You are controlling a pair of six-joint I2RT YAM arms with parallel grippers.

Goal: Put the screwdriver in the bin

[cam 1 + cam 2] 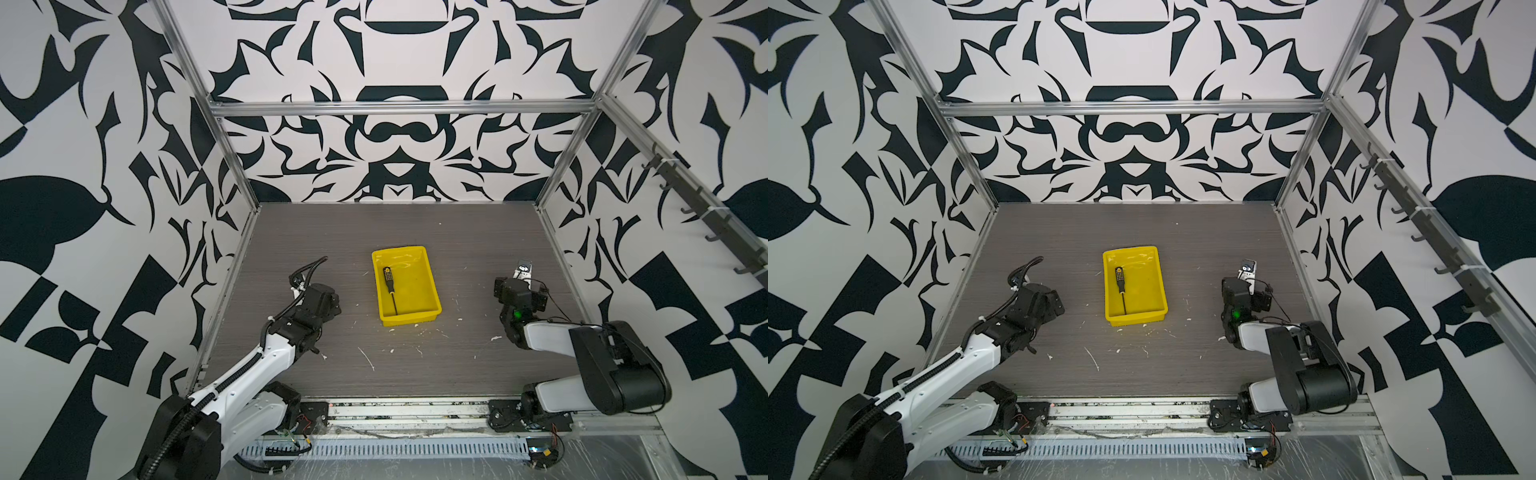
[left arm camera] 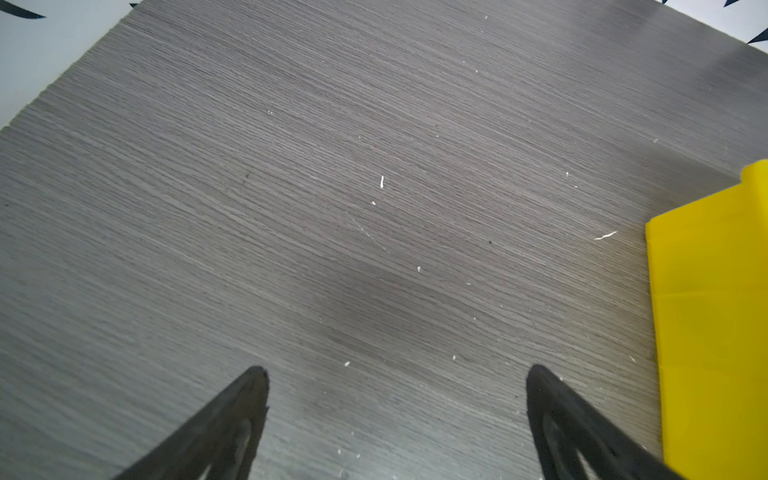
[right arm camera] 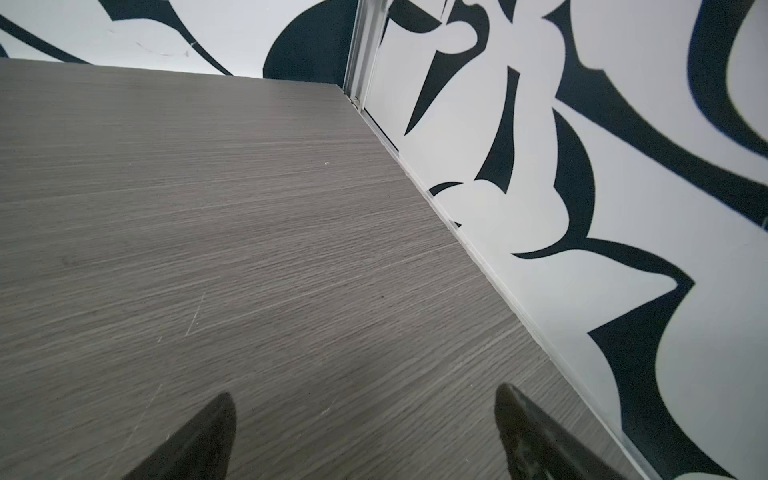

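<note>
**Item 1.** Slim screwdriver [image 1: 390, 289] with a black, yellow-dotted handle and a thin dark shaft.
- Location: flat on the floor of item 2, along its left wall, seen in both top views.
- Long axis: roughly parallel to the bin's longer sides. The handle points toward the far wall. The tip points toward the near edge of the tabletop and lies close to the bin's near wall.

**Item 2.** Shallow rectangular bright yellow plastic bin [image 1: 411, 318], mid-tabletop, between the two arms and touched by neither.

**Item 3.** Grey wood-grain tabletop [image 1: 457, 365], flecked with white scraps.

**Item 4.** Left jaws: spread wide with nothing between them, over bare tabletop just beside the bin [image 2: 715, 311] in the left wrist view.

**Item 5.** Right jaws: spread wide and empty in the right wrist view, well apart from the bin, near the patterned wall [image 3: 623, 208].

**Status, as judged:** placement looks complete and no step is in hand. The next move calls for no grasp, only keeping both arms clear of the bin so the tool is not disturbed.
</note>
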